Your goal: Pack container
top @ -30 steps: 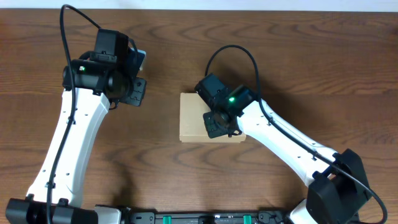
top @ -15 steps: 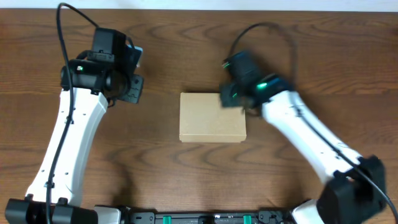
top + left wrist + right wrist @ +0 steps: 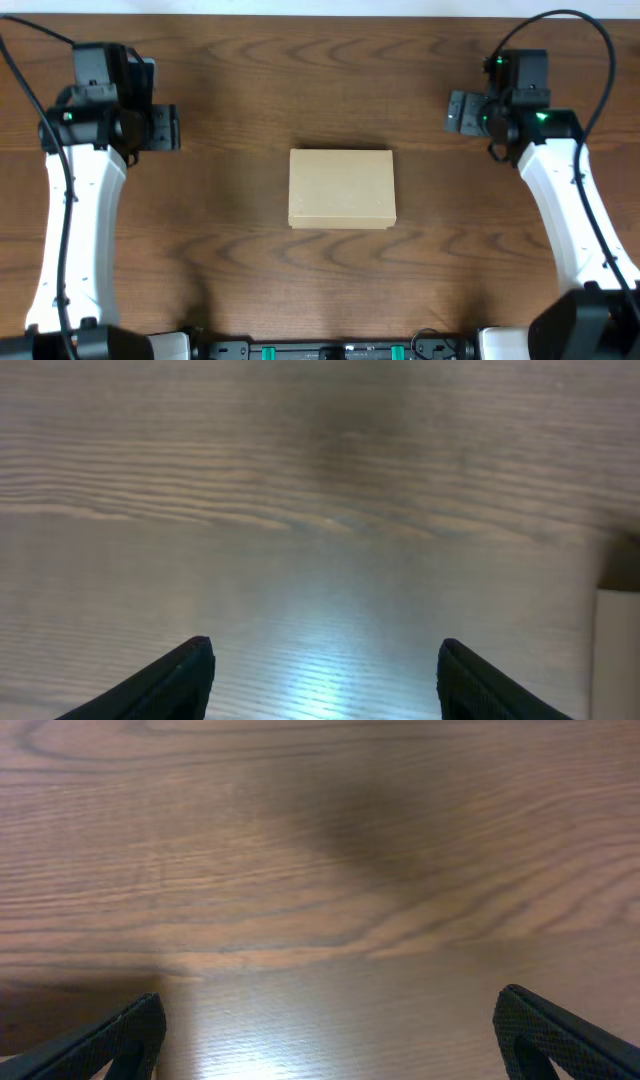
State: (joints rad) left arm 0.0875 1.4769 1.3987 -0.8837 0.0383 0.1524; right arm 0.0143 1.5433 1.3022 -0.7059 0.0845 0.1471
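No text, label, brand, number or sign is showing legibly in any view. The container (image 3: 342, 188) is presenting a plain, unmarked tan top, and the desk (image 3: 300, 60) is showing only wood grain.

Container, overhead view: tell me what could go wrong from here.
The container lies closed, but nothing visibly seals it, so it might spring open. The left gripper and right gripper both stand open and well apart from it, so nothing would hold it down. Its contents cannot be seen.
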